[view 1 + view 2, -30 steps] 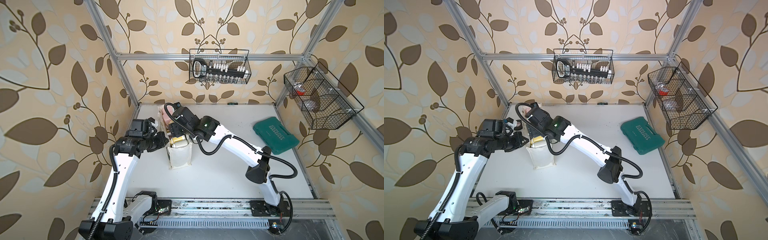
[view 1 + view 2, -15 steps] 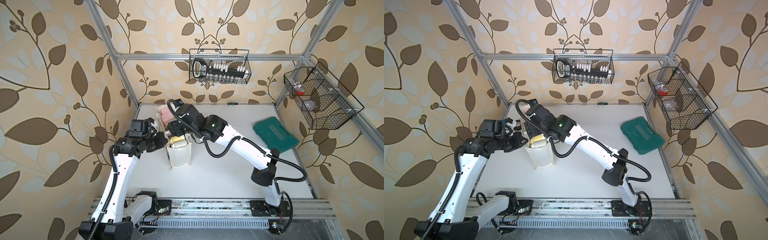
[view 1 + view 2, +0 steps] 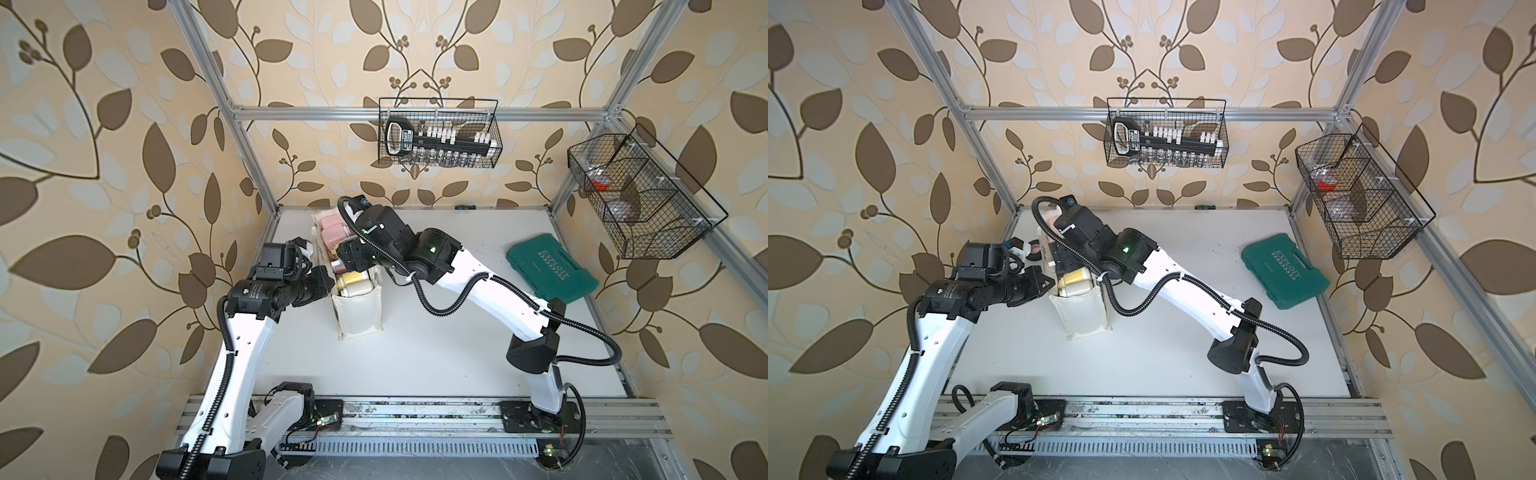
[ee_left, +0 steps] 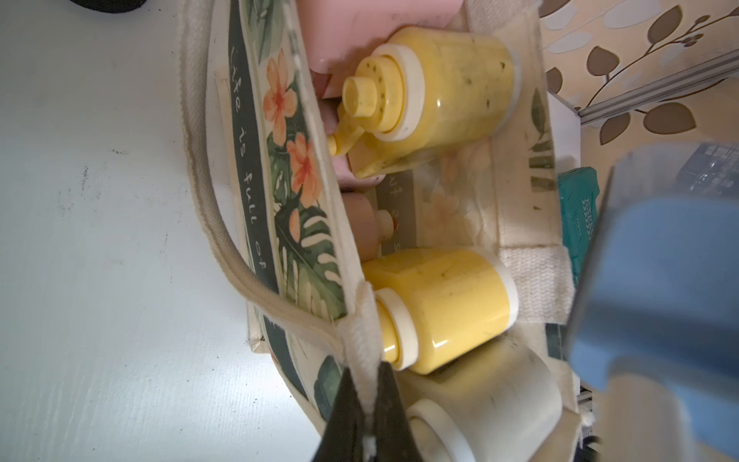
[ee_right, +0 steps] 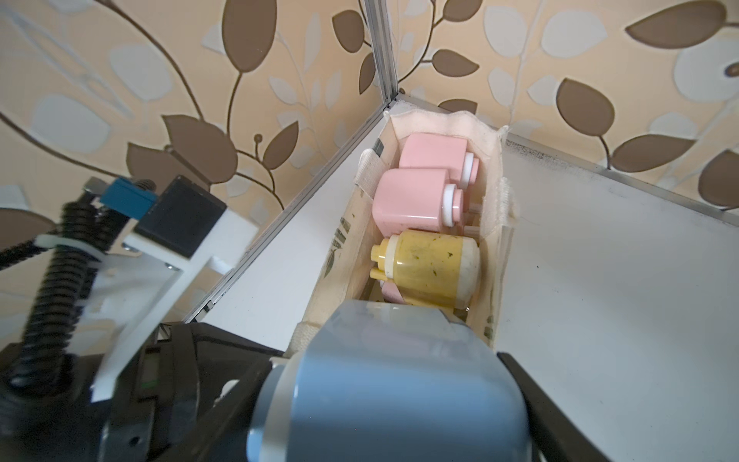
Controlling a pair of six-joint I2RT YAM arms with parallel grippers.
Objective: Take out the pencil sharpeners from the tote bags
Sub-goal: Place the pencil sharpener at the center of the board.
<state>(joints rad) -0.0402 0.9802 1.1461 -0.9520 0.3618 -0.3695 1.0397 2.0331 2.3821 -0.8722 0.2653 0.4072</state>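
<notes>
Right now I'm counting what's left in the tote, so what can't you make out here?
- Tote bag middle: in both top views, right arm covers it.
- Lower sharpeners: left wrist view, yellow sharpeners lie over them.
- Blue sharpener in the right gripper: blurred, cut off by the frame.
- Left gripper: clamps the bag rim, mostly cropped.

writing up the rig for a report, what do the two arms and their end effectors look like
Both arms have white link shells and black joint housings, with black corrugated cable conduit looped alongside. A green light glows on the right arm. The end effectors' fingers are black.
</notes>
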